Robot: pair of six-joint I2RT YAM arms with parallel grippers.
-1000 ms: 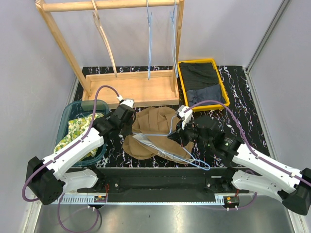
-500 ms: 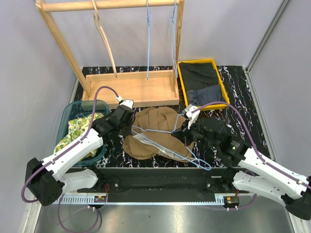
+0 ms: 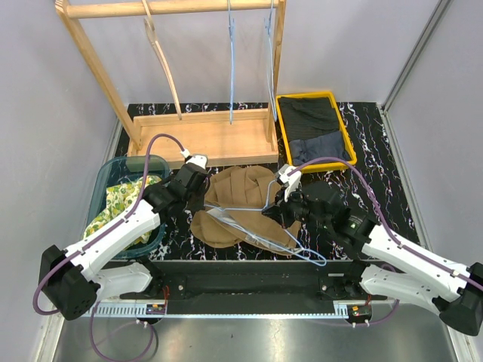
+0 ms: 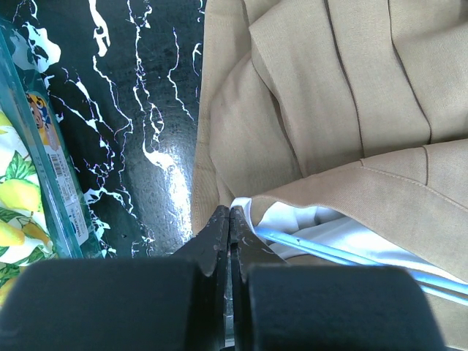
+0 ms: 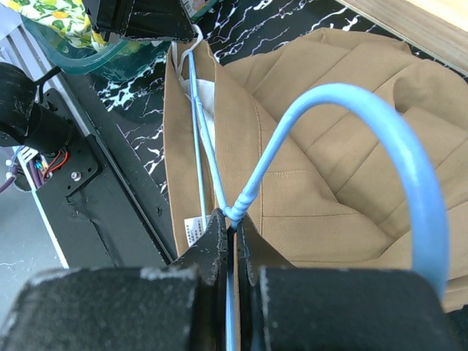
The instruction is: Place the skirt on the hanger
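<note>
Tan skirt (image 3: 240, 197) lies crumpled between both grippers. Left gripper (image 4: 229, 218) pinched fully shut on skirt's edge, white lining just beyond tips. Right gripper (image 5: 232, 219) clamped tight on blue hanger (image 5: 351, 102) at twisted neck. Hook arcs beyond tips. One wire arm lies along lining.

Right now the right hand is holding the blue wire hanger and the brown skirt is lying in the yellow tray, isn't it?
Not quite. The right hand does hold the light blue wire hanger, but the tan fabric skirt lies on the black marbled table, not in the yellow plastic tray. The top external view shows it.
</note>
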